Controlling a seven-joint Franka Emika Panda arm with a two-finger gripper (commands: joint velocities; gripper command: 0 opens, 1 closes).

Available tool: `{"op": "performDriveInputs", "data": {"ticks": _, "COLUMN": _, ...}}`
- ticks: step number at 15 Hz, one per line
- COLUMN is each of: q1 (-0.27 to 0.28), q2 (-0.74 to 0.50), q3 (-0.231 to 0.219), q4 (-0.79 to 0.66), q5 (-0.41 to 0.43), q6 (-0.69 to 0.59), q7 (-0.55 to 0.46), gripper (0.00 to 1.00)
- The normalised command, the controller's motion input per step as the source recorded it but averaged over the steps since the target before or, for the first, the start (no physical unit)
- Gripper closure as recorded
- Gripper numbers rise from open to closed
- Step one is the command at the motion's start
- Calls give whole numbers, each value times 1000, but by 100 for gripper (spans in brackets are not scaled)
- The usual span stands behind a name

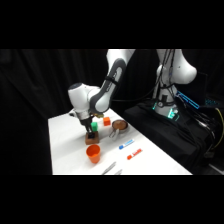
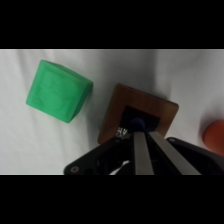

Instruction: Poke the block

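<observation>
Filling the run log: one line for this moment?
claw: shut, tip on brown block | green block: beside, apart | orange cup: untouched

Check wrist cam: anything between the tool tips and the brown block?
Nothing. In the wrist view the tool already meets the brown block at its dark centre; green block sits apart.

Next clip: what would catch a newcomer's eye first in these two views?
In the wrist view, the bright green block on the white table stands out, just beside a brown wooden block with a dark square top. The gripper has its two fingers close together, their tips on that dark square. In the side view, an orange cup sits nearer the camera than the gripper.
</observation>
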Motion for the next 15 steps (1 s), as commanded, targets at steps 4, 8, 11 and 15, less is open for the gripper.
{"op": "performDriveInputs", "data": {"ticks": 4, "q1": -9, "q2": -40, "q3": 29, "q4": -18, "q5": 27, "q6": 46, "q7": -9, "gripper": 97}}
{"op": "performDriveInputs", "data": {"ticks": 8, "q1": 2, "q2": -322, "q3": 3, "q4": -155, "q5": -2, "q6": -140, "q7": -12, "gripper": 98}}
{"op": "performDriveInputs", "data": {"ticks": 11, "q1": -10, "q2": -376, "q3": -6, "q4": -92, "q5": -4, "q6": -321, "q7": -41, "gripper": 98}}
{"op": "performDriveInputs", "data": {"ticks": 15, "q1": -13, "q2": -361, "q3": -7, "q4": -83, "q5": 10, "q6": -325, "q7": -61, "gripper": 68}}
